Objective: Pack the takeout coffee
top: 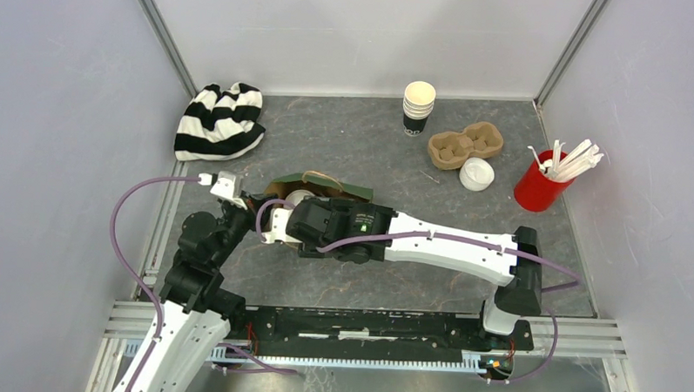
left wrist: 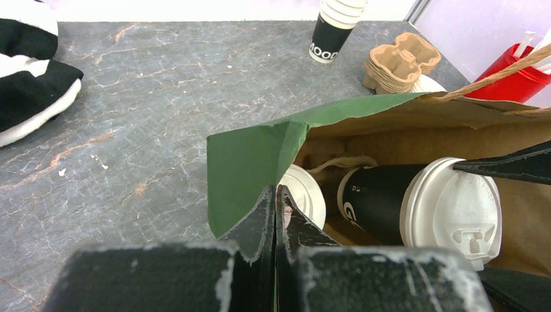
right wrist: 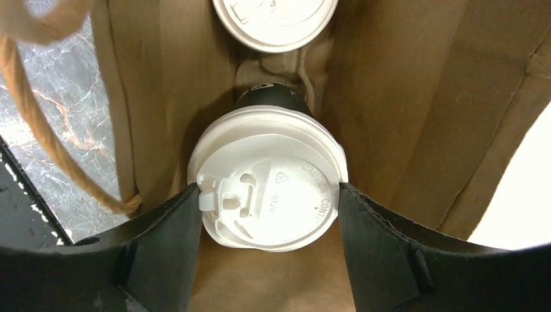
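A paper bag, green outside and brown inside, stands upright in the middle of the table. My left gripper is shut on the green edge of the bag's mouth. My right gripper reaches into the bag, its jaws pressed on both sides of the white lid of a dark takeout coffee cup. The same cup shows in the left wrist view. A second lidded cup sits deeper in the bag, its lid just behind my left fingers.
A stack of empty dark cups stands at the back. Beside it are cardboard cup carriers, loose white lids and a red cup of white stirrers. A black-and-white striped cloth lies at the back left.
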You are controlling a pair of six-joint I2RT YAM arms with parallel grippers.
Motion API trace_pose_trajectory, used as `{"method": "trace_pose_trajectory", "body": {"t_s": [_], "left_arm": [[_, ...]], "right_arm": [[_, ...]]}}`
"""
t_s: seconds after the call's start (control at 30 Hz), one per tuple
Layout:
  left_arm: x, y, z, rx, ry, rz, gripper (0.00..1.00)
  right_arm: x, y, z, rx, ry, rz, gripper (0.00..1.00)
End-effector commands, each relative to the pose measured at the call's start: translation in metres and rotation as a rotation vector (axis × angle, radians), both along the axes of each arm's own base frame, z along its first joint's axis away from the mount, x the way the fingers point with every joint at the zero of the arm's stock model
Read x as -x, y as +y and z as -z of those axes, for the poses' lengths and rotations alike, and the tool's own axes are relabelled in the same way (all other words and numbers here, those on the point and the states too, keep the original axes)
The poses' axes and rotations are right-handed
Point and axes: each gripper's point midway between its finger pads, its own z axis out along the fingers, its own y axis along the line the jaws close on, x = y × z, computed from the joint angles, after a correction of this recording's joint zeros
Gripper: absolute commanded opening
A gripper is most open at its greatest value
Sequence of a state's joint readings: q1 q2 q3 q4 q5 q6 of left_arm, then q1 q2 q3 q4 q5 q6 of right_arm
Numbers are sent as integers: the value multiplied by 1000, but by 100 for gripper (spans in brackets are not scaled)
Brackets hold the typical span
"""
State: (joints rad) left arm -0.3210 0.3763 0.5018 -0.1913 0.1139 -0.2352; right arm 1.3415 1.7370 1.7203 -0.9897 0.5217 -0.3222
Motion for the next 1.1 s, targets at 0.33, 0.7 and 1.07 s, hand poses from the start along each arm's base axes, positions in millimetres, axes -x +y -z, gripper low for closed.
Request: {"method": "trace_pose_trajectory", "body": {"t_s": [0.33,0.7,1.07], "left_arm": [[0,-11,3,-10,11,47,2],[-19,-19,13,-53,-34,35,2],[-6,-21,9,-183,-67,49,2]], "right_arm": [[-44,-3,9,-80,-44,68,72],[-53,-13,10,-86,-32,62,72],[-61,-18,-9,-111,-74,134,72]]}}
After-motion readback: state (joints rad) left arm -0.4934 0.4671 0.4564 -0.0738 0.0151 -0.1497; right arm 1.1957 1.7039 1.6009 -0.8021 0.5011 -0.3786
